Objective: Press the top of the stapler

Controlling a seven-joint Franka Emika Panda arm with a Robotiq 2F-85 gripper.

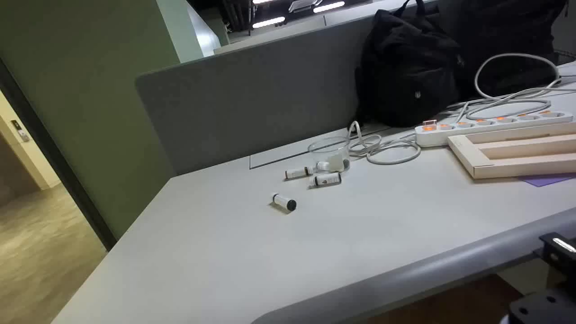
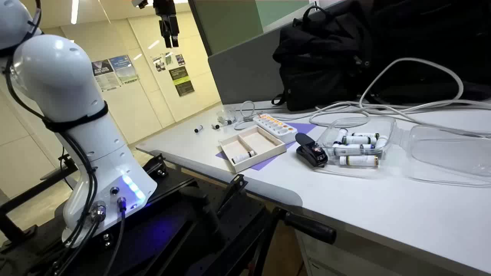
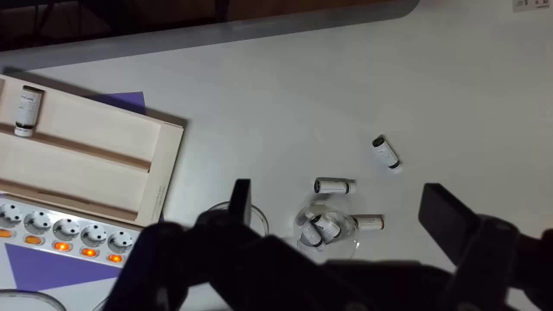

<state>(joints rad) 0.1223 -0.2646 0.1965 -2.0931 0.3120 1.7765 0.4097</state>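
Note:
The black stapler (image 2: 311,151) lies on the white table in an exterior view, between the wooden tray and a clear plastic container. Its top part is raised at an angle. It does not show in the wrist view. My gripper (image 2: 169,43) hangs high above the table, far from the stapler, at the upper left of that exterior view. In the wrist view the gripper (image 3: 338,194) has its fingers wide apart with nothing held between them. It is above the table area with the clear cup (image 3: 327,235) and small vials.
A wooden tray (image 2: 264,157) with a vial (image 2: 243,156) inside stands beside a white power strip (image 2: 275,128). A clear container (image 2: 387,132) holds several vials right of the stapler. Loose vials (image 1: 284,202), cables (image 1: 391,153) and a black backpack (image 1: 405,67) are also on the table.

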